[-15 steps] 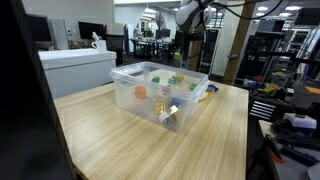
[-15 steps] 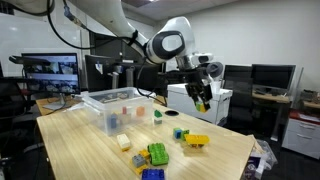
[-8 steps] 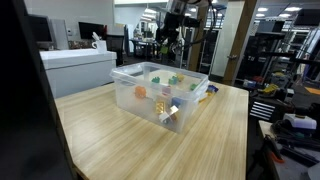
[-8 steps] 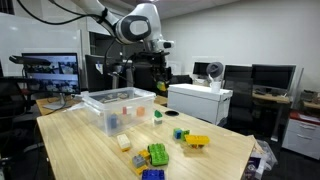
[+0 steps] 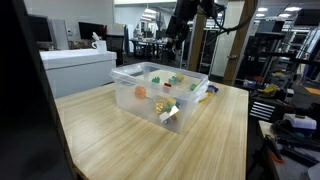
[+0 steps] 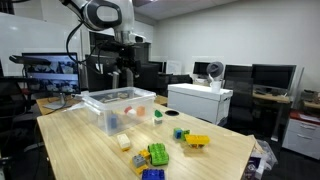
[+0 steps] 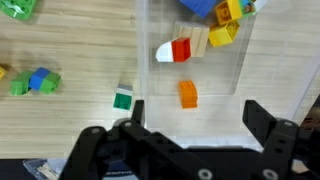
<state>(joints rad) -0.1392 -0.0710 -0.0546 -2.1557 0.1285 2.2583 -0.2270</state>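
Observation:
My gripper [image 7: 180, 135] is open and empty, high above a clear plastic bin [image 7: 143, 60]. In the wrist view its two black fingers [image 7: 268, 122] frame an orange block [image 7: 188, 94] on the bin floor. A red and white block [image 7: 176, 49] and yellow and blue blocks [image 7: 226, 14] lie further in. A small green block [image 7: 122, 99] lies on the wood just outside the bin wall. In both exterior views the gripper [image 5: 173, 45] [image 6: 122, 70] hangs well above the bin [image 5: 160, 90] [image 6: 120, 108].
The bin stands on a wooden table [image 6: 90, 150]. Loose blocks lie on the table beside it: a green and yellow pile [image 6: 156, 154], a yellow block [image 6: 197, 141], a green and blue piece [image 7: 35, 80]. A white cabinet [image 5: 75, 68] and desks stand beyond the table.
The arm has swung across from above the loose blocks on the table to above the bin. The gripper held a block and is now open and empty. The block is now in the bin.

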